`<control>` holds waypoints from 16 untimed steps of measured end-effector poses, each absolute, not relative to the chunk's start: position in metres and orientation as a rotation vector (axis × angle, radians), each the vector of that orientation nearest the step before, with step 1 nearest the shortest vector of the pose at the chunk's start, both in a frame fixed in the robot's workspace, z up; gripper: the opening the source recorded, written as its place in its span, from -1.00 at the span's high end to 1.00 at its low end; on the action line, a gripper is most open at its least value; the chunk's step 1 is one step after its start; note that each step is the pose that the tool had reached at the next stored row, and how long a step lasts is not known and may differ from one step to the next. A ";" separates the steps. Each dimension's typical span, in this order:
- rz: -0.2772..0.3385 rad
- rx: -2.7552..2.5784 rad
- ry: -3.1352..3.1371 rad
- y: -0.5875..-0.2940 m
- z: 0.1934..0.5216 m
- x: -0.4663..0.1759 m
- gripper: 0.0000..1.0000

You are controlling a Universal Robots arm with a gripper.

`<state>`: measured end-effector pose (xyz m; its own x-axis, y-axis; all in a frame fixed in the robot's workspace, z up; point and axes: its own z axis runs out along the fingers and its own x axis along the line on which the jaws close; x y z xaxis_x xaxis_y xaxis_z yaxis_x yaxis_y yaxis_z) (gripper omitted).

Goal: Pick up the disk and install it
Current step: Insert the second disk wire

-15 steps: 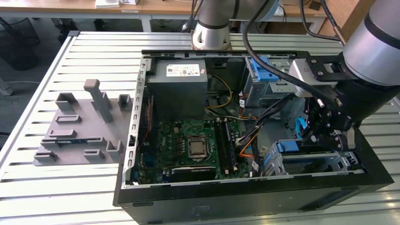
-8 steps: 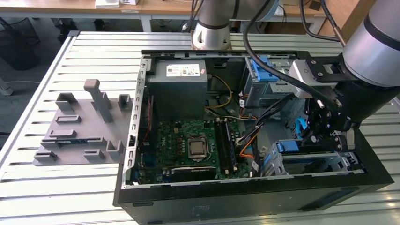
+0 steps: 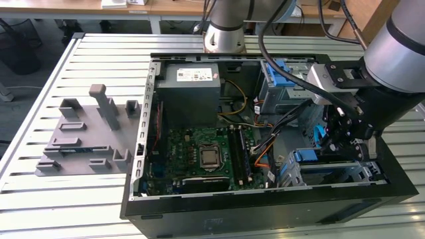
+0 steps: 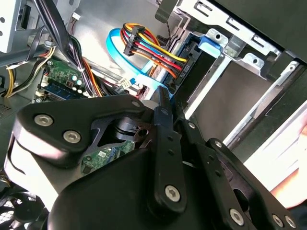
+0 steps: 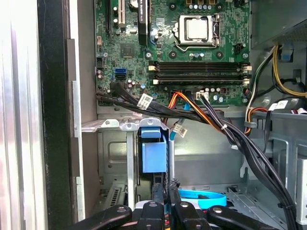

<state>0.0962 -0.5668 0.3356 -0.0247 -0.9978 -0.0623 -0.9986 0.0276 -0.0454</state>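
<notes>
We can't read much here. The white sticker on the power supply and the white tags on the cables have print too small to make out. The disk shows end-on as a blue plastic block with blue rails. It stands upright in the drive cage by the edge of the case on the exterior view's right. The gripper sits right over the disk with its fingers pressed together. We can't tell whether they pinch it.
</notes>
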 end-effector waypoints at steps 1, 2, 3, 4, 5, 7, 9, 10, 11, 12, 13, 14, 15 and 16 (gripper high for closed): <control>0.017 -2.139 2.195 -0.567 0.336 0.096 0.69; 0.017 -2.139 2.195 -0.567 0.336 0.096 0.69; 0.017 -2.139 2.195 -0.567 0.335 0.096 0.69; 0.017 -2.139 2.195 -0.567 0.335 0.096 0.69; 0.017 -2.139 2.195 -0.567 0.335 0.096 0.69; 0.017 -2.139 2.195 -0.567 0.335 0.097 0.69; 0.017 -2.139 2.195 -0.567 0.334 0.097 0.69; 0.017 -2.139 2.195 -0.567 0.334 0.097 0.69; 0.017 -2.139 2.195 -0.567 0.334 0.097 0.69; 0.017 -2.139 2.195 -0.567 0.334 0.097 0.69; 0.017 -2.139 2.195 -0.567 0.334 0.097 0.69; 0.017 -2.139 2.195 -0.567 0.333 0.097 0.69; 0.017 -2.139 2.195 -0.567 0.333 0.097 0.69; 0.017 -2.139 2.195 -0.567 0.333 0.097 0.69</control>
